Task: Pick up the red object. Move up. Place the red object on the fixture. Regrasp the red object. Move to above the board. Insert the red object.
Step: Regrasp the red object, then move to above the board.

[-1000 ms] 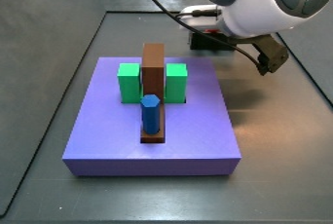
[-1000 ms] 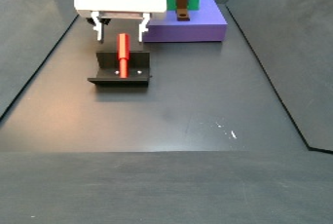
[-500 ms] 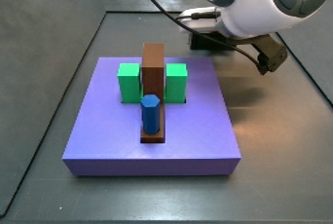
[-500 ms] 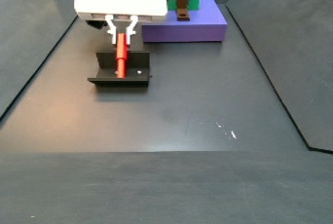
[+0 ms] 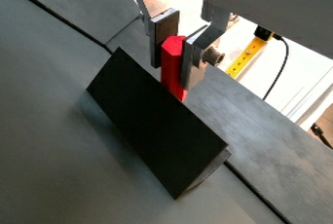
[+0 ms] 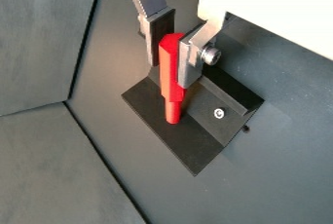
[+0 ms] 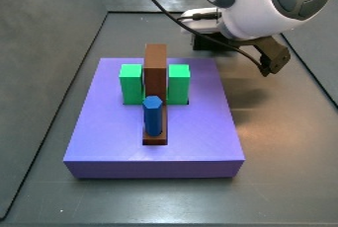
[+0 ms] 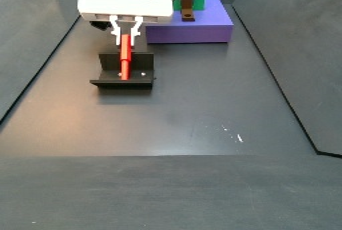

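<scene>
Red peg is leaning on the fixture, its lower end resting on the base plate and its upper end sitting between the gripper's 2 fingers. The pads are lying against its sides, so I judge the fingers to be closing on the peg for the regrasp. To do this step well, the gripper should be squeezing squarely on the upper part, keeping the peg aligned with the fingers, then lifting straight so the lower end is not dragging on the plate. Both wrist views are showing the pad contact closely; a wrist view is also showing the fixture's sloping back. A side view is placing the peg and fixture on the floor just beside the board, while farther off only a side view is showing the board's blue peg, brown slab and green blocks.
</scene>
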Available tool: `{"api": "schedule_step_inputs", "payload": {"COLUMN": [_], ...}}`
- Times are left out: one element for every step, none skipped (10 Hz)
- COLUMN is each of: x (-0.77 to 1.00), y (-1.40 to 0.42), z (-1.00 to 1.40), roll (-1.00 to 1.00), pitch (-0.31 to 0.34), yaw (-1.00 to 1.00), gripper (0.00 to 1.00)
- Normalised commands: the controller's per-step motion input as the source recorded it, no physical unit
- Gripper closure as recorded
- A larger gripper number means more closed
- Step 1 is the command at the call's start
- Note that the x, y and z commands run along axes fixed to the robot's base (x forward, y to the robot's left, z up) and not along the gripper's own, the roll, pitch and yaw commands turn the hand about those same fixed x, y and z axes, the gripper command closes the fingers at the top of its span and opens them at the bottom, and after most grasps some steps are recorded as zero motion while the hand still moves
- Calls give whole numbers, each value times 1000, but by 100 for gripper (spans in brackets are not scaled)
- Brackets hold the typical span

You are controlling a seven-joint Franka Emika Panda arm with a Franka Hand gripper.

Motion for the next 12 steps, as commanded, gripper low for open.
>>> {"api": "schedule_step_inputs", "payload": {"x": [0,0,0,0,0,0,0,0,0,0,0,-27], "y": [0,0,0,0,0,0,0,0,0,0,0,-5], "z": [0,0,0,0,0,0,0,0,0,0,1400,1400], "roll": [0,0,0,0,0,0,0,0,0,0,0,-24], "pitch": [0,0,0,0,0,0,0,0,0,0,0,9], "yaw": [0,0,0,0,0,0,0,0,0,0,0,-101], "gripper": [100,100,100,100,100,100,100,100,100,100,100,100]}}
